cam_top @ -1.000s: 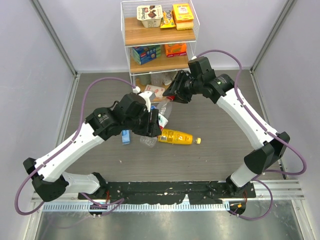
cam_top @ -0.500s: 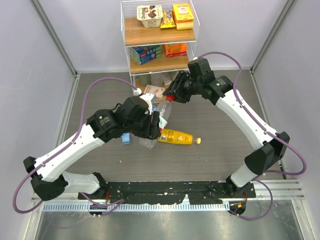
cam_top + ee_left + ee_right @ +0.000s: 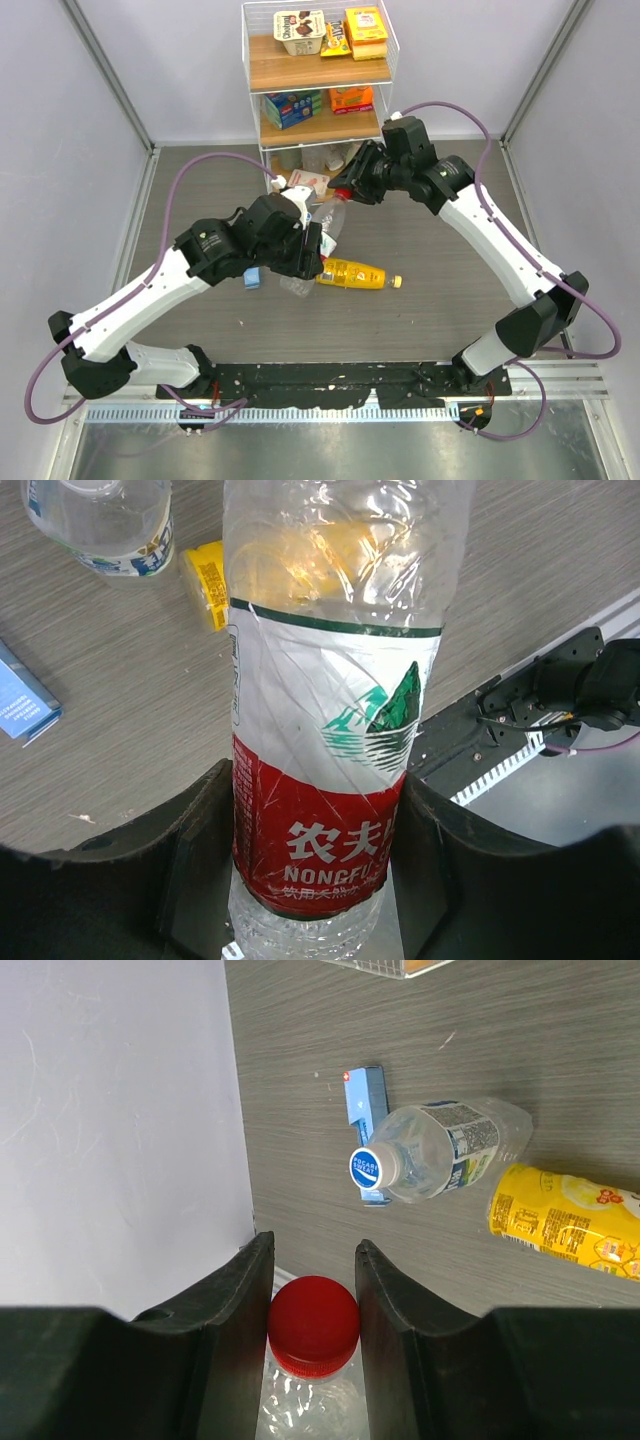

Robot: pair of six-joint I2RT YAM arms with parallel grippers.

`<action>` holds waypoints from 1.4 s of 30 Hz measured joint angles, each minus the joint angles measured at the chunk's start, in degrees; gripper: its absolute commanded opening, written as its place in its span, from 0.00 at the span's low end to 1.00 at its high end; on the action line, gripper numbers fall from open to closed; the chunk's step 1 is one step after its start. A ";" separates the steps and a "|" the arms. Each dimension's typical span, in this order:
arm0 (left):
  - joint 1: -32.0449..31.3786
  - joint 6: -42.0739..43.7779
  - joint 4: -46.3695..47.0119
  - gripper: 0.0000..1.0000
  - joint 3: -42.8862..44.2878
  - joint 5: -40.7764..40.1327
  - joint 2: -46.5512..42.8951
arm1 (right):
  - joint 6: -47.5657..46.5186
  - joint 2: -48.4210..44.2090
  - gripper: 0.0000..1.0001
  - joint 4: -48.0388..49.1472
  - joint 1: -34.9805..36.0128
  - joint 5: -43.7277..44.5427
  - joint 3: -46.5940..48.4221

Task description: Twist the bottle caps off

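Grey wood-grain table (image 3: 420, 320) carries the yellow-orange juice bottle (image 3: 350, 273) nearest the arm bases, lying on its side with its long axis left to right and its cap pointing right. Just left of it stands the short water bottle (image 3: 440, 1150). Above them, the left pincer (image 3: 315, 825) clamps the red-label bottle (image 3: 330, 680) around its body. This bottle slants up and away toward the shelf (image 3: 275, 70), where the right pincer (image 3: 313, 1280) is closed on its red cap (image 3: 313, 1325).
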 measured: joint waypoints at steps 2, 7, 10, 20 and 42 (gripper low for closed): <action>-0.11 0.02 -0.04 0.00 0.35 0.02 0.04 | -0.57 -0.98 0.02 1.25 0.00 -0.13 -0.92; -0.42 0.00 -0.31 0.00 0.98 0.48 0.04 | -2.29 -5.42 0.02 6.91 0.00 -1.57 -5.35; -0.59 -0.07 -0.44 0.00 1.51 1.42 0.02 | -2.99 -7.69 0.02 10.71 -0.11 -3.21 -7.76; -0.63 -2.08 0.42 0.00 1.01 5.35 -2.19 | -4.52 -11.87 0.02 23.89 -0.98 -13.27 -14.21; -0.90 -5.62 22.88 0.00 -11.45 24.50 -12.81 | -0.48 -19.98 0.02 49.83 -5.03 -35.98 -21.92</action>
